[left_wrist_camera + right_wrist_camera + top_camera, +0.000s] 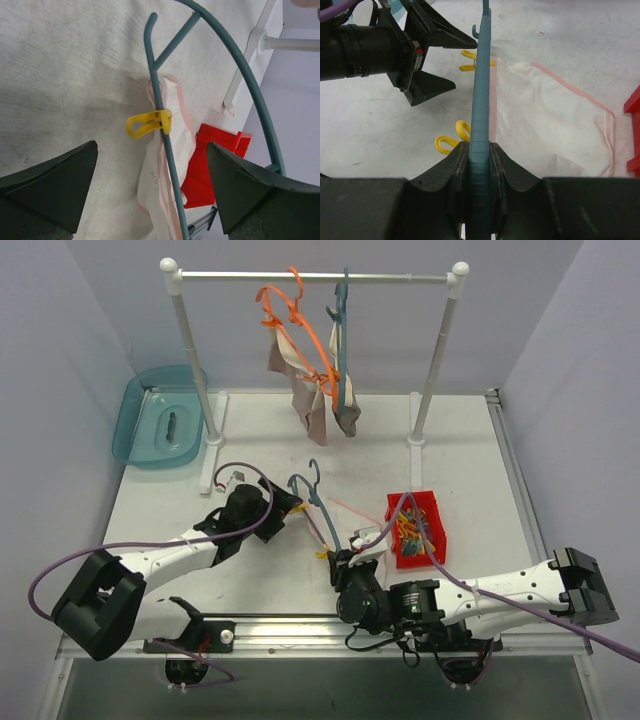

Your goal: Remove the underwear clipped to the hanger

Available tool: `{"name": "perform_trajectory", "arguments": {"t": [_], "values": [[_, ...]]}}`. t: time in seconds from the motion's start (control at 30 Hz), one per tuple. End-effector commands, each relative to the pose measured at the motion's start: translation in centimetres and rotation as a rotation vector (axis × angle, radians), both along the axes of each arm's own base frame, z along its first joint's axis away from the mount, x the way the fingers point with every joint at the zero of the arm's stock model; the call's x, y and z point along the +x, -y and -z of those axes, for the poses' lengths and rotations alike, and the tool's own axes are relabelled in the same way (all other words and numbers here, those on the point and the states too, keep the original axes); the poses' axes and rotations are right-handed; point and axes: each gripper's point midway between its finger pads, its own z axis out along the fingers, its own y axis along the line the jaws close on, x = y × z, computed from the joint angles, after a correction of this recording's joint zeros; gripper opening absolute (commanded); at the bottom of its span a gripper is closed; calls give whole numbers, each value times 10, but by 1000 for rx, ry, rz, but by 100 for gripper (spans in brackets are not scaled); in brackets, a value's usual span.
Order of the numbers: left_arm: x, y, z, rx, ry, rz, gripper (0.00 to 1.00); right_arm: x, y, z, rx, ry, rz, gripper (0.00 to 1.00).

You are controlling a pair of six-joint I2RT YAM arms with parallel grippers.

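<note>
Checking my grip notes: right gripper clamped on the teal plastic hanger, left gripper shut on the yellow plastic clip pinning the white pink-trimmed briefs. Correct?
Not quite: the left gripper is open, its fingers standing clear of the yellow plastic clip on either side, as the left wrist view shows. The right gripper is indeed clamped on the teal plastic hanger.

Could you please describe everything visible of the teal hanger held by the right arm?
The teal hanger is a thin, plastic-looking frame with a hooked top, held up above the white table. The right hand is shut on its bar. Yellow clips pin white, pink-trimmed underwear to it. The open left hand hovers over one clip, not touching.
</note>
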Motion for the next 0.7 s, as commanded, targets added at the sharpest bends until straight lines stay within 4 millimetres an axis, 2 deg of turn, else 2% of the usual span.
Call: {"name": "perform_trajectory", "arguments": {"t": [0.0,0.07,0.2,0.33,0.6,0.67], "values": [[9,-3,-16,-94,32,-59,100,4,1,-11,56,40,69,0],[12,-4,-13,-110,31,-68,88,3,0,-9,57,42,73,0],[17,-3,-9,-140,33,-77,73,1,-2,-9,65,47,78,0],[24,2,-14,-163,49,-78,66,-2,-5,-10,70,51,72,0],[25,3,-4,-156,30,-82,64,-2,-5,-13,86,52,78,0],[25,2,-4,-162,38,-85,54,-3,-5,-14,86,52,75,0]]}}
